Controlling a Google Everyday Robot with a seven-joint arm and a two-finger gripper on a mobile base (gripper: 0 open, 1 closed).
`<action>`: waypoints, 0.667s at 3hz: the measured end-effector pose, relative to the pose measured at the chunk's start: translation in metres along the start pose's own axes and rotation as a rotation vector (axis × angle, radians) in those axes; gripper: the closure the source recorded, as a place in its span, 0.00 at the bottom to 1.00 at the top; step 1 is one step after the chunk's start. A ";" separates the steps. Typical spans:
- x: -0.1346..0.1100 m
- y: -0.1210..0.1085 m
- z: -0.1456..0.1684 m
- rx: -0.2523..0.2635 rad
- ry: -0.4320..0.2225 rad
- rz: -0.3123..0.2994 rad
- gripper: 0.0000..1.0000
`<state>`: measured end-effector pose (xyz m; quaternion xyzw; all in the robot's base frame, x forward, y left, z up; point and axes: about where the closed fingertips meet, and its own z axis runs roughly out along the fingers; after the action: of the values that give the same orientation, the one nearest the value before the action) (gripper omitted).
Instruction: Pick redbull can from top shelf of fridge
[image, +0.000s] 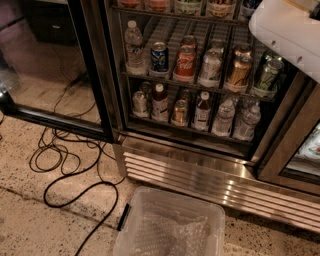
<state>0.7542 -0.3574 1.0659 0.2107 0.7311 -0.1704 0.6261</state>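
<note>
Fridge (200, 172), door (93, 75) wide open, racks (172, 81) exposed; jaws out of view.

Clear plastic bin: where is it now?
Camera view, bottom centre: the clear plastic bin sits on the floor before the fridge, with a black cable at its left; the gripper is not in view.
</note>
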 end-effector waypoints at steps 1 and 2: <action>0.000 0.000 0.000 0.000 0.000 -0.013 0.86; 0.000 0.000 0.000 0.000 0.000 -0.013 1.00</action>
<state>0.7540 -0.3574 1.0663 0.2061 0.7324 -0.1743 0.6251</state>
